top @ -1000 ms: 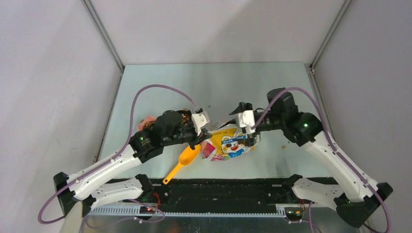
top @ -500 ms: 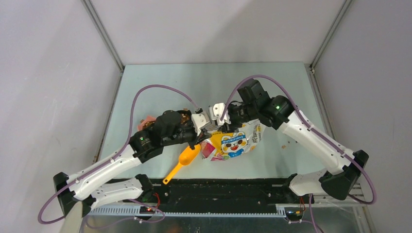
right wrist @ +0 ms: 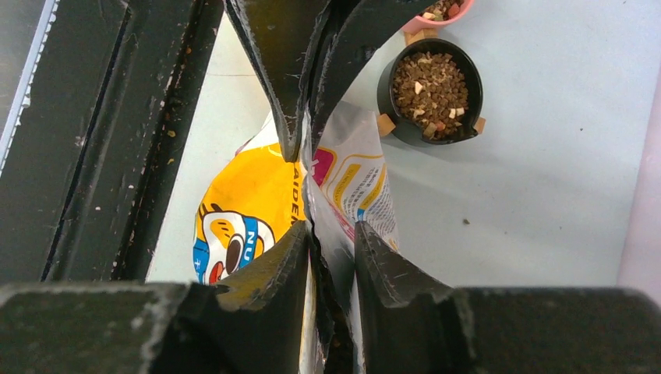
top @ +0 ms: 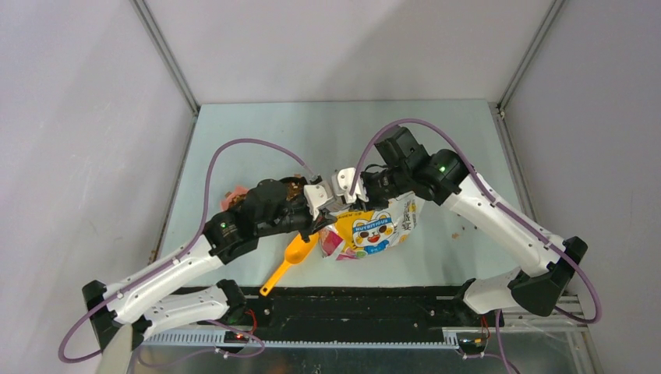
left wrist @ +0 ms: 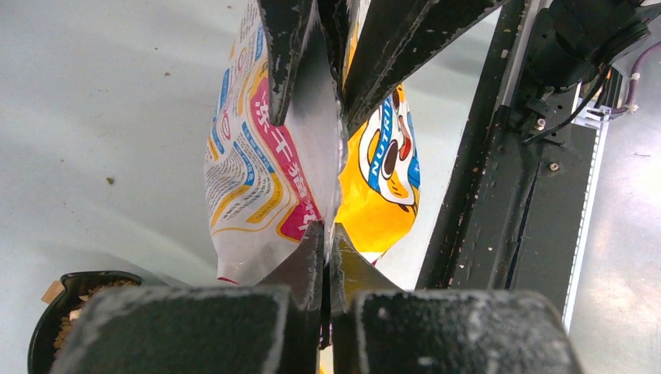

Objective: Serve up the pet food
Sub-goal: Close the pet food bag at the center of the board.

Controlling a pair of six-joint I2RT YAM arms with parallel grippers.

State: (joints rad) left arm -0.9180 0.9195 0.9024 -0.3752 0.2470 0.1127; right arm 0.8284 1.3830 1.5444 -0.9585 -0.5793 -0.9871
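Observation:
The pet food is brown kibble filling a black bowl [right wrist: 436, 82], also seen at the lower left of the left wrist view [left wrist: 74, 315]. A yellow-white cartoon bag [top: 372, 230] hangs upright by its top edge. My left gripper [top: 323, 212] [left wrist: 327, 230] is shut on one end of that edge. My right gripper [top: 353, 202] [right wrist: 331, 230] is closing on the edge right beside it, one finger outside each wall of the bag [right wrist: 249, 202], with the mouth slightly parted between them. A yellow scoop [top: 295, 253] lies on the table under the left arm.
A pink bowl [top: 231, 197] sits left of the black bowl [top: 295, 187], which the left arm partly covers. The black rail [top: 351, 300] runs along the near table edge. A few stray pellets [top: 456, 234] lie right of the bag. Grey walls enclose the table.
The right arm swung left from the bag's right side to its top edge beside the left gripper, and its jaws began closing on the bag. The left gripper kept its hold.

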